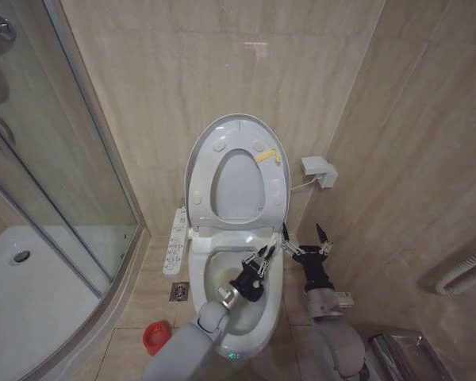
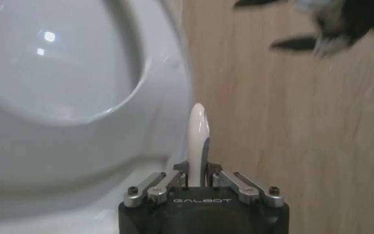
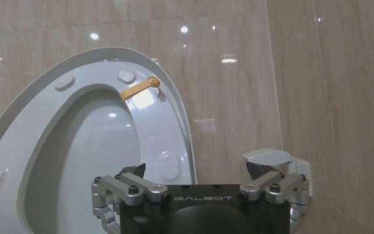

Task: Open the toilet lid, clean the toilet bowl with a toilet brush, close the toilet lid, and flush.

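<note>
Already the lid point(image 1: 236, 131) was raised against the far wall. Over the bowl point(image 1: 214, 274), the brush point(image 2: 198, 141) was pinched by the left gripper point(image 1: 259, 262); the right gripper point(image 1: 305, 242), spread, was held just right. Closing and flushing remained.

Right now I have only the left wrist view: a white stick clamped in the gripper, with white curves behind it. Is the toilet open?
Observer: Yes. The toilet lid and the seat both stand raised against the wall, and the left gripper holds the toilet brush over the toilet bowl.
Operator: And the dark blur at my frame's edge?
Observer: That is the right gripper, open and empty, beside the bowl's right side. The brush's red cup sits on the floor to the left of the toilet.
</note>
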Robot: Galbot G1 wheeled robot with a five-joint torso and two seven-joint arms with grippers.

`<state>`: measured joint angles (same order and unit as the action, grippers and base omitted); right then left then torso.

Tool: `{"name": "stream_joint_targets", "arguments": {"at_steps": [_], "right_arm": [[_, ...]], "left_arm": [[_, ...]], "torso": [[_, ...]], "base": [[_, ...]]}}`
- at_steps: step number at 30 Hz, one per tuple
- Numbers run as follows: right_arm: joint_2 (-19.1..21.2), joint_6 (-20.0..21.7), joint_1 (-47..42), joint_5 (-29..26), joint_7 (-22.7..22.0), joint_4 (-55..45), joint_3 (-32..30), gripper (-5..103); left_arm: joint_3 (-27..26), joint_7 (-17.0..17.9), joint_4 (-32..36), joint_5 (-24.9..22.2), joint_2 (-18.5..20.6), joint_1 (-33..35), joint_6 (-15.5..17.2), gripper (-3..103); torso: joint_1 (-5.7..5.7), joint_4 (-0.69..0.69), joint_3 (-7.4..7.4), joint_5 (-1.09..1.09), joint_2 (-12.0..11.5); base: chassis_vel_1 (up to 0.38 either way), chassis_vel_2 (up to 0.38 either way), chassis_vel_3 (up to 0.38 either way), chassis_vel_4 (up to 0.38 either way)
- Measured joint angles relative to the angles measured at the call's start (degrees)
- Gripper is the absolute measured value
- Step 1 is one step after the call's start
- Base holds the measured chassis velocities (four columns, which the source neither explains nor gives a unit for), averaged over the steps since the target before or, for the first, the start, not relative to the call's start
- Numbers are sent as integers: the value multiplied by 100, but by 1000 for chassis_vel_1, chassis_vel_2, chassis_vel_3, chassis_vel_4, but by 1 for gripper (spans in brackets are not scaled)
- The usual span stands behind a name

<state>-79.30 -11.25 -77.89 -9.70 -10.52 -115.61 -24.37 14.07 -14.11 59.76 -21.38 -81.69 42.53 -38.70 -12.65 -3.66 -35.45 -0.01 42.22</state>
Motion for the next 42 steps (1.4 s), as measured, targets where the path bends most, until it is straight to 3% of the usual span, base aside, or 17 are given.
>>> {"name": "stream_joint_targets", "arguments": {"at_steps": [5, 10, 22, 33, 42], "right_arm": [[0, 0, 0, 0, 0, 0, 0, 100], [0, 0, 0, 0, 0, 0, 0, 100], [0, 0, 0, 0, 0, 0, 0, 100], [0, 0, 0, 0, 0, 0, 0, 100], [0, 0, 0, 0, 0, 0, 0, 100]], "left_arm": [[-187, -77, -545, -3, 114, -151, -176, 18], [-209, -96, -574, 0, 135, -179, -218, 18], [200, -74, 321, -25, -239, 8, -16, 18], [-319, -328, -1016, -28, 64, -394, -509, 18], [-293, -330, -723, -4, 50, -234, -499, 18]], "torso": [[0, 2, 0, 1, -1], [0, 1, 0, 1, -1], [0, -2, 0, 1, 0], [2, 1, 3, 5, 3], [0, 0, -1, -4, -1]], "base": [[0, 0, 0, 0], [0, 0, 0, 0], [0, 0, 0, 0], [0, 0, 0, 0], [0, 0, 0, 0]]}}
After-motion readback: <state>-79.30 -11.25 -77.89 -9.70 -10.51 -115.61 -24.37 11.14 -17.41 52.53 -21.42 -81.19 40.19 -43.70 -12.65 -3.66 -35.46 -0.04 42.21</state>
